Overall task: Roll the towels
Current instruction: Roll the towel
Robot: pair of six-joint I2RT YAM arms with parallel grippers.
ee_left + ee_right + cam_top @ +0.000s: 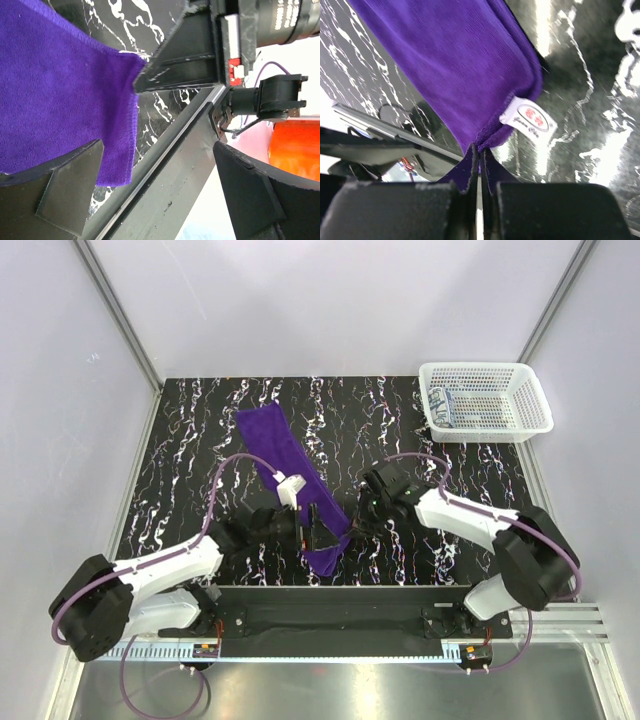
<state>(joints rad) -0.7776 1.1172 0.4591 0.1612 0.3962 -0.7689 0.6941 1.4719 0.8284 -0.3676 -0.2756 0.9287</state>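
The black worktop (190, 460) is glossy and veined with white like marble. On it lies one purple towel (275, 440), a long soft strip of plush cloth set slanting, its far end to the left and its near end towards the arms' bases. Only the top view shows this whole length.

One white plastic mesh basket (480, 367), rectangular with slanted walls, stands well apart from the purple towel, off to its right at the far corner. In the basket's left end sits the second towel (445, 407), light with a blue-grey print. Neither wrist view shows it, and its shape is too small to tell.

Two arms reach in, one on each side of the purple towel's near end. The left tool (312, 530) is over that end from the left. Its own view shows the left tool (117, 115) spread wide, the flat dark fingers (70, 195) apart above the towel's straight hemmed edge and touching none of it.

The right tool (355, 520) meets the towel's right edge. Its wrist view alone shows the grip: the right tool (480, 165) is pressed together, pinching the towel's stitched rim at a rounded corner. Just beside that pinch hangs one small white label (527, 120) printed with a red oval.
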